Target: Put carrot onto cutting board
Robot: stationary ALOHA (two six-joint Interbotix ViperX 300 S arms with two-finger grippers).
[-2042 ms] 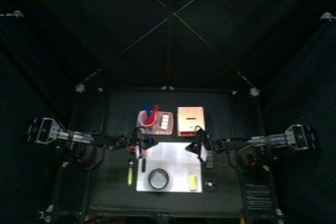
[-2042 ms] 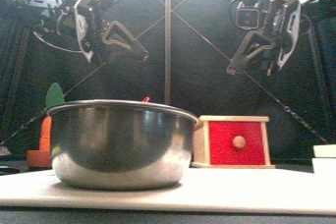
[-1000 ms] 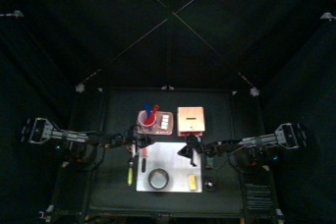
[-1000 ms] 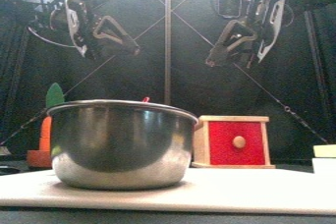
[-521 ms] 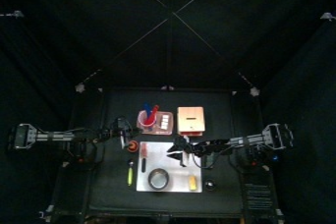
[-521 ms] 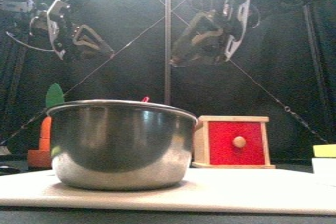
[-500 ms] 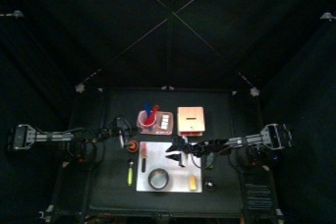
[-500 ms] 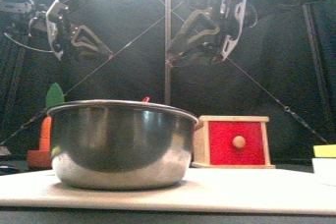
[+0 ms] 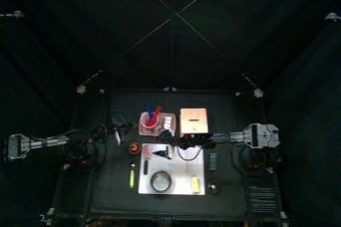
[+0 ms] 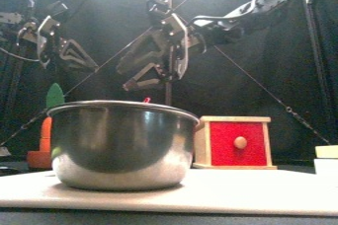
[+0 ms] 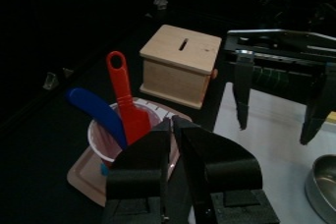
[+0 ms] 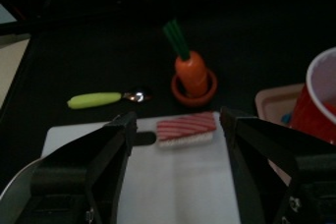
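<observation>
Reaching across from three o'clock, the right arm has swung over the cutting board (image 9: 184, 169) while the left arm has drawn back toward nine o'clock. The right gripper (image 12: 175, 120) was nearly closed a second ago; its jaws now stand wide apart and empty. The left gripper (image 11: 175, 135) looks pressed together, holding nothing. The carrot (image 12: 192, 73) stands upright off the board, near its ten o'clock corner. A pickup is probably next; placement is not yet done.
</observation>
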